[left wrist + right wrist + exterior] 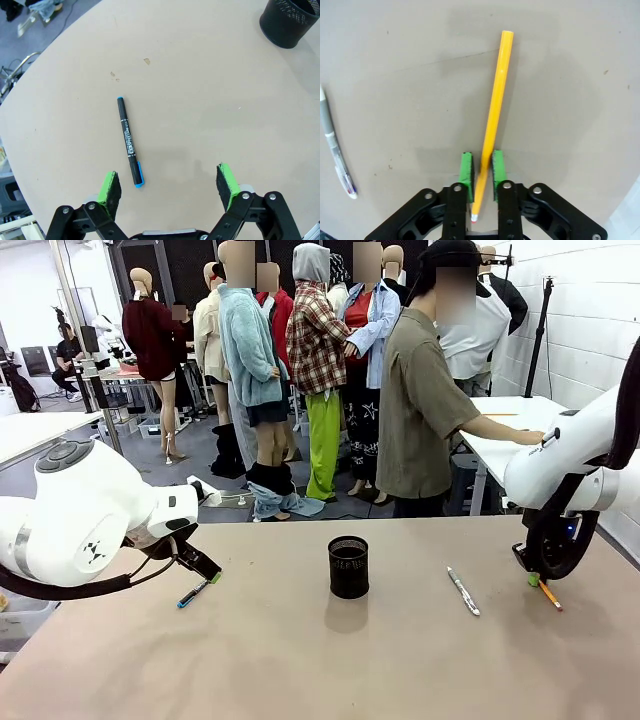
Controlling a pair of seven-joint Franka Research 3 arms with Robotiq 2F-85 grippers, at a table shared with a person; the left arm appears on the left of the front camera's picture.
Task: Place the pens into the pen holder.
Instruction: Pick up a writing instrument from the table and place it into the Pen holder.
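On the right side of the table [300, 660], the right gripper [482, 172] is closing on the orange pencil [495, 105] between its green pads, near the white end. The silver pen [335, 150] lies apart from it. The left gripper [170, 182] is wide open and holds nothing. The blue marker [129, 140] lies flat, its near end just beside one pad. The black cup [348, 566] stands mid-table. In the left wrist view, the picture edge cuts off its top.

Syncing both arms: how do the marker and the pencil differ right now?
The marker is black with blue ends; the pencil is orange. The marker lies free before the open left gripper; the pencil is between the right gripper's closing pads. Both are outside the holder.
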